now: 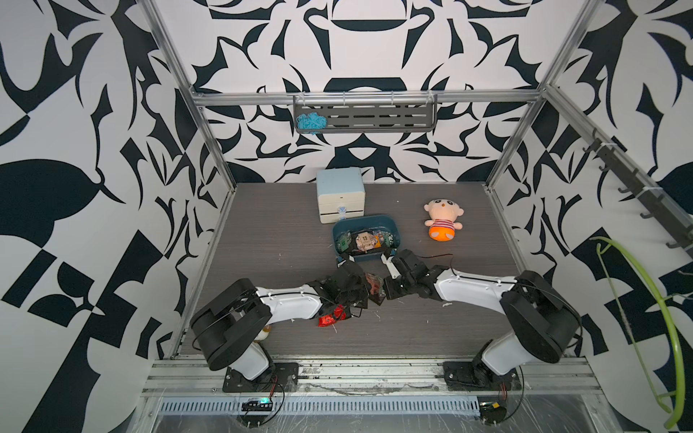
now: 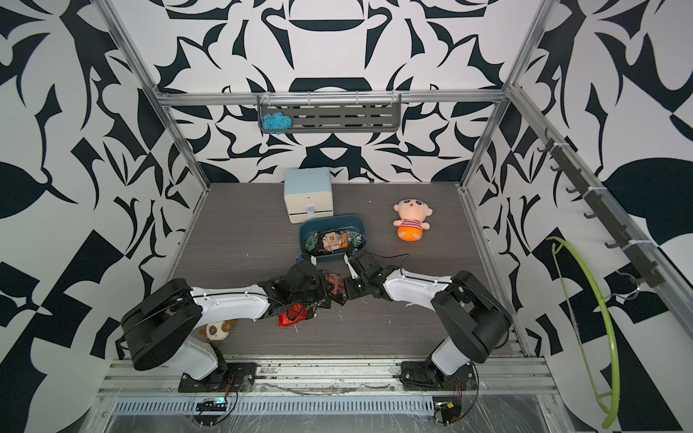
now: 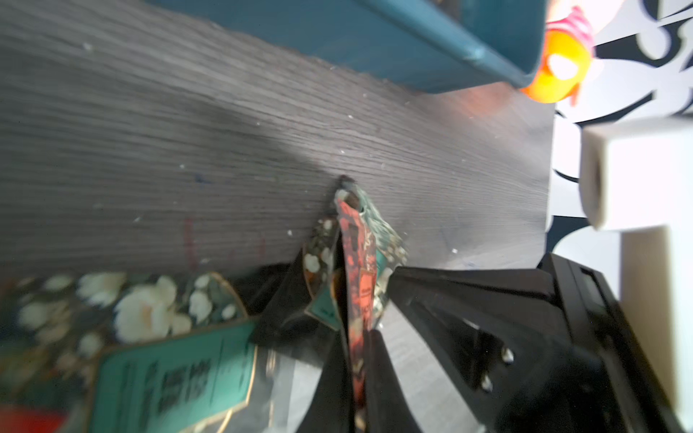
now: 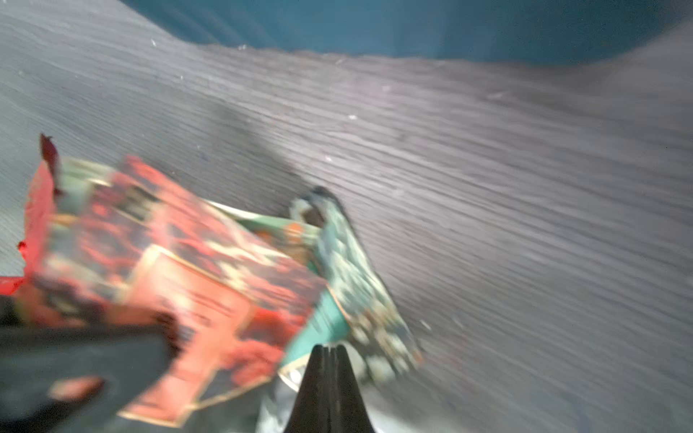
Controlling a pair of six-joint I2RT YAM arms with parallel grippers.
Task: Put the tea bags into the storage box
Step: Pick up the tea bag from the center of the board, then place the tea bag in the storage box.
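Left claw [image 3: 356, 330] clamps an orange-red tea bag [image 3: 356, 255] edge-on; right claw [image 4: 329, 360] is shut, grip unclear. Your storage box [image 3: 375, 37] lies just ahead, toward the table's [image 3: 187, 150] far edge.

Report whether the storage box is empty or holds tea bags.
Partly filled: several tea bags lie piled inside the storage box, seen in both top views.
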